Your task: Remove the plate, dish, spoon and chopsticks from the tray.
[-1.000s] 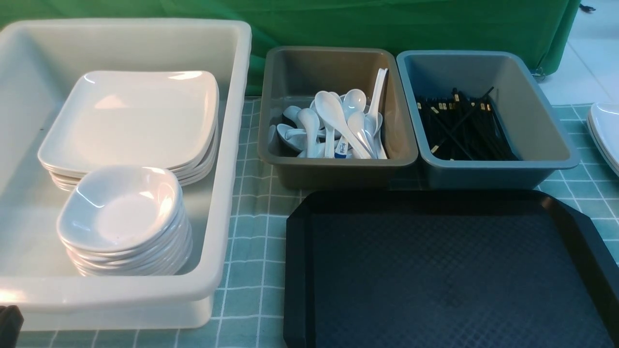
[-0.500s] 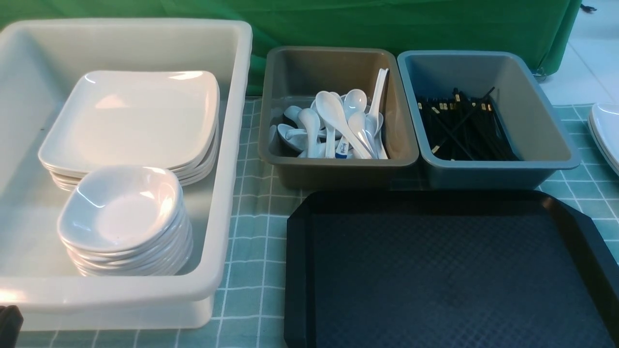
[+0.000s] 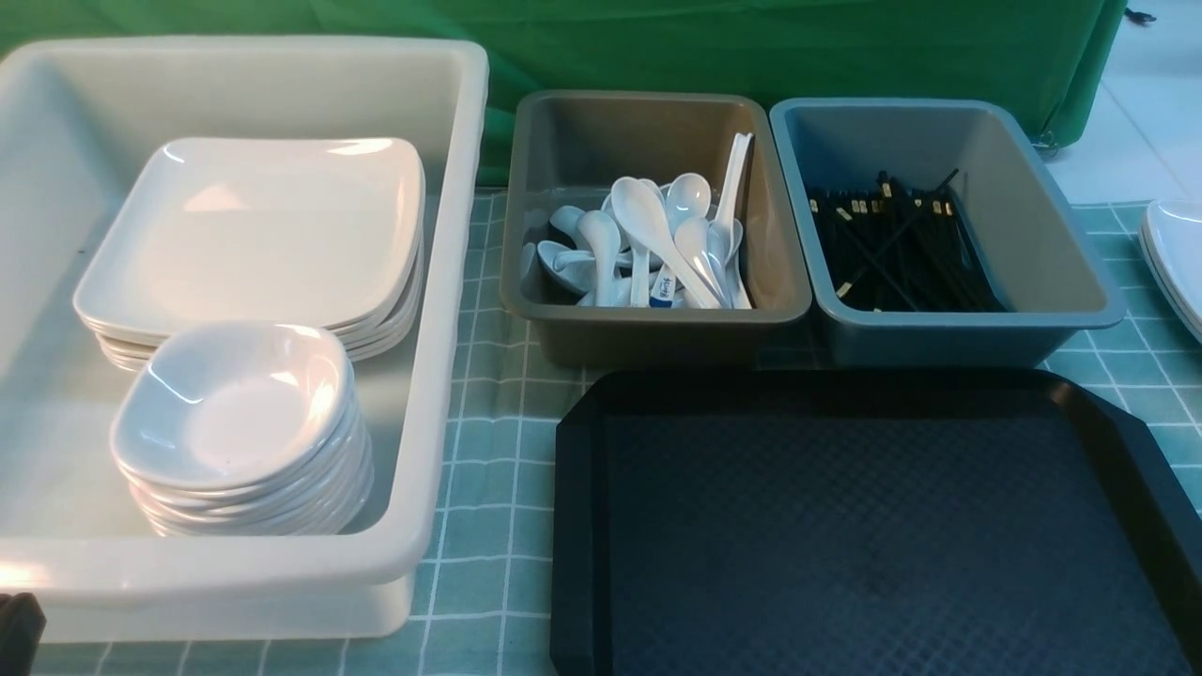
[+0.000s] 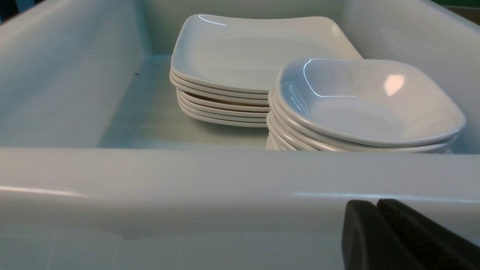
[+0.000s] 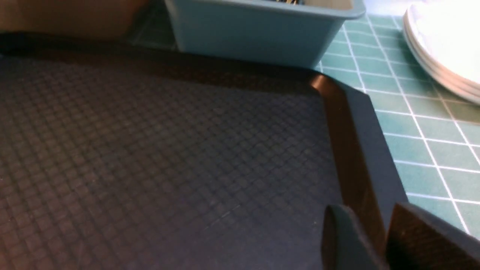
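- Front view: the black tray (image 3: 873, 526) lies on the green checked cloth (image 3: 488, 451) at the near right, with nothing on its textured floor. Left of it stands a large white tub (image 3: 451, 282) holding a stack of square plates (image 3: 254, 235) at the back and a stack of small white dishes (image 3: 239, 422) in front, the two stacks touching. Behind the tray sit two smaller tubs side by side: a grey-brown tub (image 3: 657, 329) with a heap of white spoons (image 3: 657, 244), and a grey-blue tub (image 3: 967, 333) with black chopsticks (image 3: 892, 249) lying in a bundle. More white plates (image 3: 1174, 263) show at the right edge. Only a dark bit of the left arm peeps in at the bottom left corner.
- Left wrist view: the left gripper (image 4: 377, 204) hangs just outside the near wall of the white tub (image 4: 187, 180), its two dark fingers pressed together with nothing between them. Beyond the wall stand the plates (image 4: 243, 52) and the dishes (image 4: 367, 101).
- Right wrist view: the right gripper (image 5: 369, 221) hovers over the right edge of the tray (image 5: 352, 123), its fingers (image 5: 341, 240) parted a little and empty. The grey-blue tub (image 5: 255, 33) stands just beyond the tray's rim.
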`<action>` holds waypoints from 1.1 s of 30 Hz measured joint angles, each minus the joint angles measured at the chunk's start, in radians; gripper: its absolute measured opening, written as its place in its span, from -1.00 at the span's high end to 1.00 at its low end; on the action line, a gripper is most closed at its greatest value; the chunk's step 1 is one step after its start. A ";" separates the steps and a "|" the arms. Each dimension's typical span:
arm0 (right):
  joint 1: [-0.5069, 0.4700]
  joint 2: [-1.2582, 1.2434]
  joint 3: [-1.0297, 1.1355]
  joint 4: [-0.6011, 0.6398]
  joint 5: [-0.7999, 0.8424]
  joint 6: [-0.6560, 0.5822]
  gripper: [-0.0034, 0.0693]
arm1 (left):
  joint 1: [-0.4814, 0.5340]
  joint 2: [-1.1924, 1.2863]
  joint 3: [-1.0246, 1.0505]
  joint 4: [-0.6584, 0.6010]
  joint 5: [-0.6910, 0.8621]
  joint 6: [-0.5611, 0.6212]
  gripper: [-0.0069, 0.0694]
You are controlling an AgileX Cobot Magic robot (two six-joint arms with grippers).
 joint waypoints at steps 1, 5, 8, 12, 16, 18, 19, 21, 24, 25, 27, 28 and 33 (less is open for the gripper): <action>0.000 0.000 0.000 0.000 -0.001 0.000 0.27 | 0.000 0.000 0.000 0.000 0.000 0.000 0.79; 0.000 0.000 0.000 0.000 -0.002 0.000 0.26 | 0.000 0.000 0.000 0.000 0.000 0.000 0.79; 0.000 0.000 0.000 -0.001 -0.002 0.000 0.25 | 0.000 0.000 0.000 0.000 0.000 0.000 0.79; 0.000 0.000 0.000 -0.001 -0.002 0.000 0.24 | 0.000 0.000 0.000 0.000 0.000 0.000 0.79; 0.000 0.000 0.000 -0.001 -0.002 0.001 0.24 | 0.000 0.000 0.000 0.000 0.000 0.000 0.79; 0.000 0.000 0.000 -0.001 -0.002 0.001 0.24 | 0.000 0.000 0.000 0.000 0.000 0.000 0.79; 0.000 0.000 0.000 -0.001 -0.002 0.001 0.24 | 0.000 0.000 0.000 0.000 0.000 0.000 0.79; 0.000 0.000 0.000 -0.001 -0.002 0.001 0.24 | 0.000 0.000 0.000 0.000 0.000 -0.001 0.79; 0.000 0.000 0.000 -0.001 -0.002 0.001 0.24 | 0.000 0.000 0.000 0.000 0.000 -0.002 0.79; 0.000 0.000 0.000 -0.001 -0.002 0.001 0.24 | 0.000 0.000 0.000 0.000 0.000 -0.001 0.79; 0.000 0.000 0.000 -0.001 -0.002 0.001 0.24 | 0.000 0.000 0.000 0.000 0.000 -0.001 0.79; 0.000 0.000 0.000 -0.001 -0.002 0.001 0.24 | 0.000 0.000 0.000 0.000 0.000 -0.001 0.79; 0.000 0.000 0.000 -0.001 -0.002 0.001 0.24 | 0.000 0.000 0.000 0.000 0.000 -0.001 0.78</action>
